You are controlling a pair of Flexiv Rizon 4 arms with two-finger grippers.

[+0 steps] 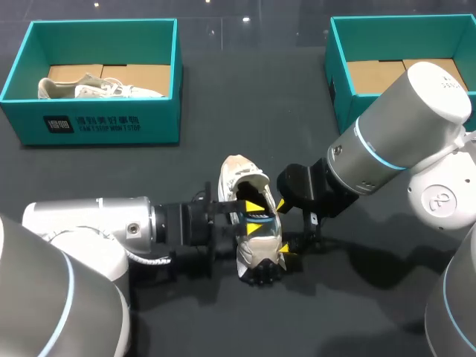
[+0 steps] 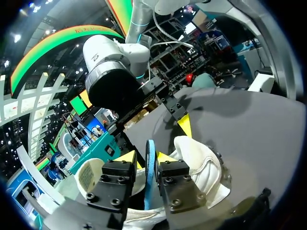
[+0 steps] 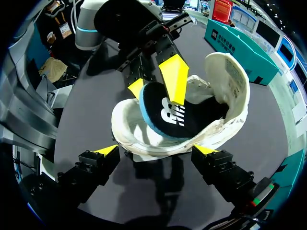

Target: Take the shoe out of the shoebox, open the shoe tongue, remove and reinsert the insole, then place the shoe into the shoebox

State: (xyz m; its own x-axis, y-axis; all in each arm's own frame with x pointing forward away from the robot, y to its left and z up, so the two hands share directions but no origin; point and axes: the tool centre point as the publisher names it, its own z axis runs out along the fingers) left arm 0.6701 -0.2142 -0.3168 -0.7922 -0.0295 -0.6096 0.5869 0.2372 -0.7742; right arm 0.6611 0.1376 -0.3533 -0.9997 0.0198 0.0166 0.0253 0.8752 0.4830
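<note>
A white shoe [image 1: 239, 178] [image 3: 230, 76] lies mid-table, opening up. Its black insole with a blue edge [image 3: 172, 117] [image 2: 150, 167] stands partly raised out of the opening. My left gripper [image 1: 255, 217] [image 2: 146, 155] comes in from the left with the insole's edge between its fingers; narrow gaps show on both sides, so it is open. The right gripper [image 1: 283, 227] [image 3: 157, 149] stands wide open against the shoe's right side, both fingertips on that side, spaced along the shoe's length.
A teal shoebox [image 1: 97, 126] at the back left holds another pale shoe [image 1: 97, 88]. A second teal shoebox [image 1: 338, 82] at the back right shows only its cardboard floor. Dark table lies between the boxes and the arms.
</note>
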